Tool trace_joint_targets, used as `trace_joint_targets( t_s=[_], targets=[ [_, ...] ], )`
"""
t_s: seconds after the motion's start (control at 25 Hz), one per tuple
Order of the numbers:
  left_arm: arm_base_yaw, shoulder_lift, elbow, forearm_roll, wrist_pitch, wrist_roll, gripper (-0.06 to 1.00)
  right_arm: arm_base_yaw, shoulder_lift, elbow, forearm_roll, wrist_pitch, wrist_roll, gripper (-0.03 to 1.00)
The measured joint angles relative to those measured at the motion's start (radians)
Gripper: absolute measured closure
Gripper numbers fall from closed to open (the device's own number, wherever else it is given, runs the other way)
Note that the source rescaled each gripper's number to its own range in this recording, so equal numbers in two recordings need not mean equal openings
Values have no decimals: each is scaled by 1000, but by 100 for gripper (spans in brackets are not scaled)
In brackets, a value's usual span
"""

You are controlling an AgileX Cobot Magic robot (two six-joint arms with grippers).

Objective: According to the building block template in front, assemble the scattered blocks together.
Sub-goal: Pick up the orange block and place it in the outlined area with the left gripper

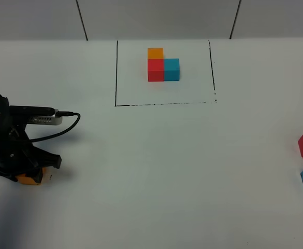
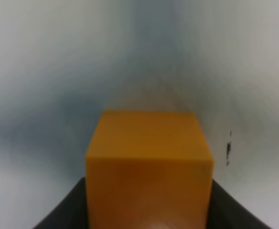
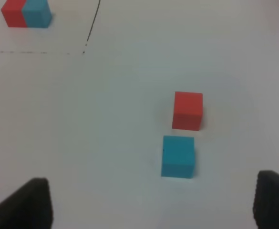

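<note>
left pincer [image 1: 31,175] clamped on orange block [image 2: 149,162] | right pincer [image 3: 149,202] wide, empty

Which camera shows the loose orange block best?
The left wrist view: the orange block fills the middle, close up, gripped in the left pincer. The exterior high view shows only a sliver of it under the left arm. The right wrist view does not show it.
</note>
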Motion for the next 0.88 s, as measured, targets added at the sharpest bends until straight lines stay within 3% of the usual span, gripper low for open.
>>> trace_joint_targets(
  t_s=[0.24,0.44,0.56,0.72,0.88],
  targets=[
    [-7,-17,-57,-25,51,32,94,0,0,0,0,0,0,7],
    [-85,-73,-264,-24,203,210,94,0,0,0,0,0,0,7],
    [-166,-56,-403,23,282,308,94,0,0,0,0,0,0,7],
    [-271,44,-555,122,368,486,94,0,0,0,0,0,0,7],
    [-342,190,-717,137,417,650,94,0,0,0,0,0,0,7]
  ],
)
